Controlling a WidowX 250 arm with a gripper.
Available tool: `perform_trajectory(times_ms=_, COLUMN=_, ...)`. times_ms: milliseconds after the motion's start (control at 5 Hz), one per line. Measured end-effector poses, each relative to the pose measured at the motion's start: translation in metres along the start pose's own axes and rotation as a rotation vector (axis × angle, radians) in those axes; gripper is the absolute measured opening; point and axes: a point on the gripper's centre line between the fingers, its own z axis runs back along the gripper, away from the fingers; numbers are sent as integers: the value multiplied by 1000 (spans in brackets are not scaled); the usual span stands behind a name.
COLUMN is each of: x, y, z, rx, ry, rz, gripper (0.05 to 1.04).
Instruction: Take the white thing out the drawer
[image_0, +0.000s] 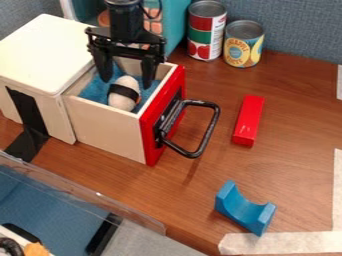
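Note:
The gripper (125, 80) hangs over the pulled-out drawer (107, 125) with its two fingers spread apart, their tips down at the level of the drawer's opening. Inside, on a blue lining, lies the white thing (122, 102), rounded and wrapped by a black band around its middle. It is just below and between the fingertips in this view, with no finger seen gripping it. The drawer has a red front with a black handle (212, 125).
Two cans, one red and green (206, 31) and one yellow (243, 45), stand behind at the right. A red block (248, 120) and a blue curved block (244, 209) lie right of the drawer. A clear plastic edge (80, 192) crosses the lower left.

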Motion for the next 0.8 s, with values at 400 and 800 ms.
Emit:
perform_trajectory(times_ms=400, x=-3, y=-8, z=-16, rx=33, ry=13, rz=-5, gripper=999)
perform_trajectory(times_ms=800, x=-16, y=18, z=-26, rx=35, ry=69, rz=5, gripper=954)
